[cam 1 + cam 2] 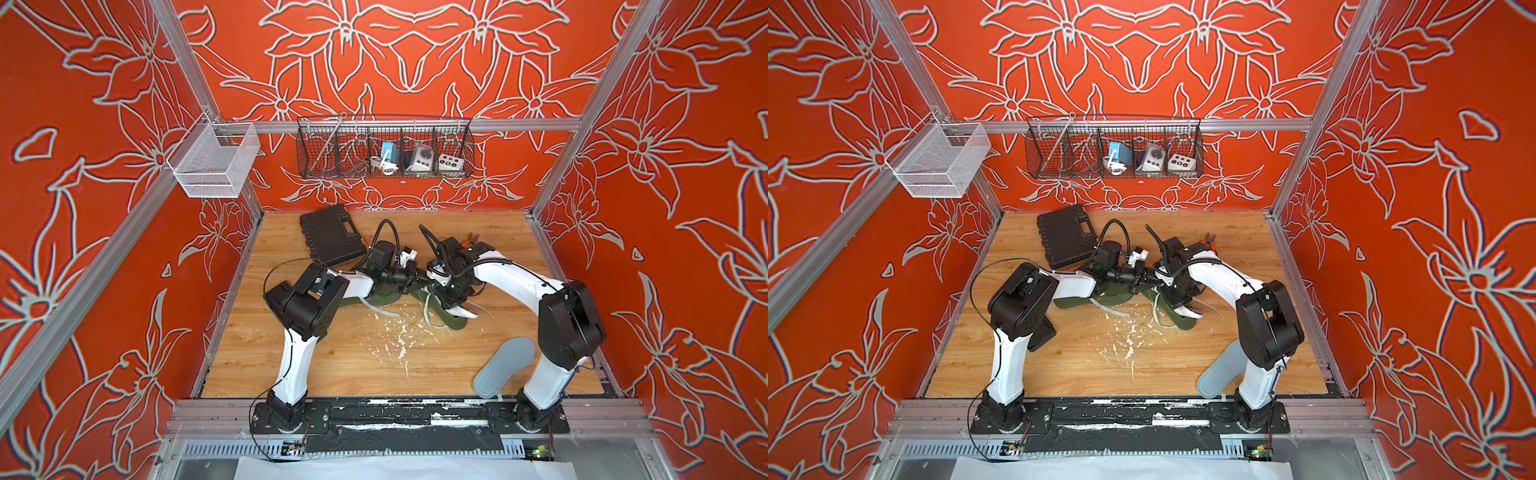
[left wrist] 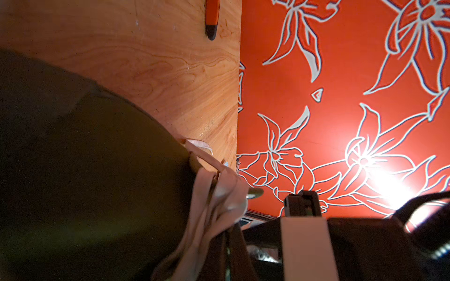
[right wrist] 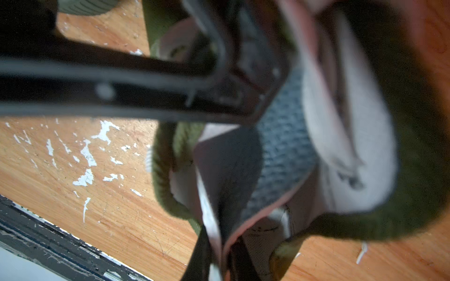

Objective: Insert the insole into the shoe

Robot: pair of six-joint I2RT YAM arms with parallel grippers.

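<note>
An olive shoe [image 1: 446,322] [image 1: 1177,322] lies mid-table, its opening facing up, white-lined in the right wrist view [image 3: 353,136]. A thin grey mesh insole [image 3: 282,150] with a pale pink edge bends into that opening. My right gripper [image 3: 226,265] [image 1: 451,300] is shut on its near end. My left gripper [image 2: 227,253] [image 1: 424,282] is shut on the shoe's pale laces [image 2: 214,202] at the far side of the opening. Another grey-blue insole [image 1: 505,365] [image 1: 1219,374] lies flat at the front right, beside the right arm's base.
A second olive shoe [image 1: 376,298] lies under the left forearm. A black case [image 1: 332,235] sits at the back left, and orange-handled pliers [image 1: 469,237] lie behind the right wrist. White flecks [image 1: 399,336] mark the table. Wire baskets [image 1: 384,147] [image 1: 212,160] hang above.
</note>
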